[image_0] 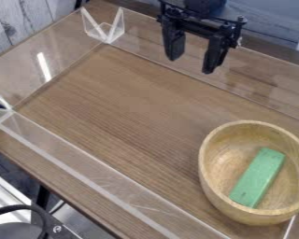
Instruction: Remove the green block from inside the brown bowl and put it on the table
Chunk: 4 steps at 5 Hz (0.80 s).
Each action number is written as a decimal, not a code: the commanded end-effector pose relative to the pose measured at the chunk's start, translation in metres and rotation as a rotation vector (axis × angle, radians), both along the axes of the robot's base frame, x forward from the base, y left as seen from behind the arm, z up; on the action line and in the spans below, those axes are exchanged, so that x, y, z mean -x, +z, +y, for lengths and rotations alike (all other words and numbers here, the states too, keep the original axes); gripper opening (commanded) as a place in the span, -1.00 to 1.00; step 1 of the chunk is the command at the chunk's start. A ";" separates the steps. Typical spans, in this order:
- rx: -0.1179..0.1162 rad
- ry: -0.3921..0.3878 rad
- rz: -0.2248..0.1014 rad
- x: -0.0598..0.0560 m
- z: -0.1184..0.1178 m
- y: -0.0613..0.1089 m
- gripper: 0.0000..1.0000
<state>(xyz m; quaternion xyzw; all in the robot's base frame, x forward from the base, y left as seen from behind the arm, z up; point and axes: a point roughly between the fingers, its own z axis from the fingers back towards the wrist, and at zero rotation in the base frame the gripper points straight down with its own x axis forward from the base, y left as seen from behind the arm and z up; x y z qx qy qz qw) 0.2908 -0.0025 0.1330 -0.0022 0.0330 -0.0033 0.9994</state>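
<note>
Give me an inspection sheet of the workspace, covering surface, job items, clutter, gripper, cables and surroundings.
Surface: brown wood-grain table, edged by low clear acrylic walls
Green block: lying inside the brown bowl, not yet on the table
Brown bowl: upright on the table, near its edge
Clutter: nothing seen
Gripper: open, fingers apart, nothing between them, away from the bowl
Cables: black, cable-like loops at the lower left, beyond the wall; exact nature unclear
Surroundings: grey wood-look surface at the upper left
</note>
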 end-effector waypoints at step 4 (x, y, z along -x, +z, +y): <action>0.028 -0.177 0.040 0.029 -0.089 -0.043 1.00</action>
